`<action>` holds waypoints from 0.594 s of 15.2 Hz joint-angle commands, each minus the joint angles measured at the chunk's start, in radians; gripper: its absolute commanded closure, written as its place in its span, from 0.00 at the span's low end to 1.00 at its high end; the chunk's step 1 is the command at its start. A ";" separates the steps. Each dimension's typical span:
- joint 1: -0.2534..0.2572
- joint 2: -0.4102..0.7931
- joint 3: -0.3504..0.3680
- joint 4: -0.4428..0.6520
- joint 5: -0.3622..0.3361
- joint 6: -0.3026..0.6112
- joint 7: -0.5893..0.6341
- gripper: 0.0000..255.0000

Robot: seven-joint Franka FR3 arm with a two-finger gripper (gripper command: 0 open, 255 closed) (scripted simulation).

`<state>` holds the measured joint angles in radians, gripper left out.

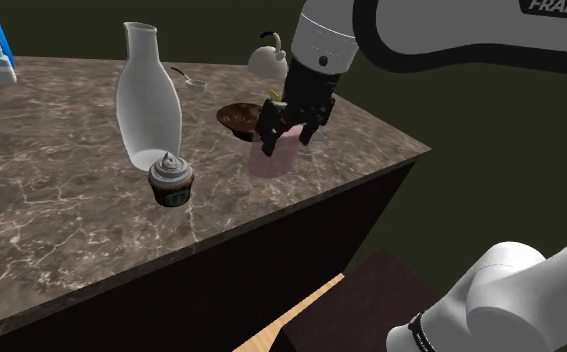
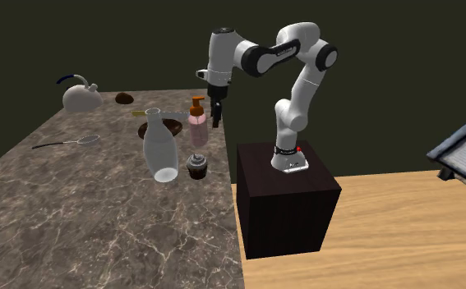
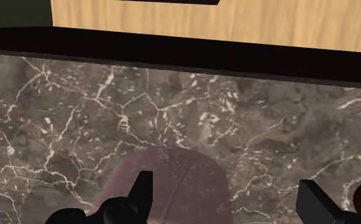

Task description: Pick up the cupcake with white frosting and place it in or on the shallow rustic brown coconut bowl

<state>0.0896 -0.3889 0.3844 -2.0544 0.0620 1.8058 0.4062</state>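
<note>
- The bench [image 1: 61, 230] has a dark veined marble top. In the shoulder view its front edge climbs from the lower left to a corner at 3 o'clock of the jaws.
- Below that edge the bench side falls away dark, down to a wood floor [image 2: 403, 238].
- The jaws are released and hold nothing; in the wrist view the fingers [image 3: 141, 191] stand well apart. They hang low over a pink pump bottle [image 2: 198, 125] near the corner. The bottle lies partly under one finger, and I cannot tell whether they touch.
- The cupcake [image 1: 171, 180], with white frosting and a dark wrapper, stands upright on the bench. In the shoulder view it is between 7 and 8 o'clock of the brown coconut bowl [image 1: 239, 118] and apart from it. The front edge passes near it at 5 o'clock.
- A tall clear carafe [image 1: 149, 95] stands just beside the cupcake at 11 o'clock.
- For open room, bare marble lies between cupcake and bowl, and a wide bare stretch runs out at 9 o'clock of the cupcake.
- The bowl sits at 9 o'clock of the jaws, just beside the pink bottle.
- Farther back, a white kettle [image 1: 268, 58] is at 1 o'clock of the bowl and a small strainer [image 1: 189, 80] at 10 o'clock.
- The walls are dark olive. In the second exterior view the black box stand [image 2: 288, 197] is just beside the bench, at 3 o'clock of the cupcake.
</note>
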 commanded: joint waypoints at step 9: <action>0.044 0.346 0.198 0.300 -0.168 -0.004 0.232 0.00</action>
<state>0.1273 -0.0781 0.5666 -1.7862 -0.0832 1.8072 0.6170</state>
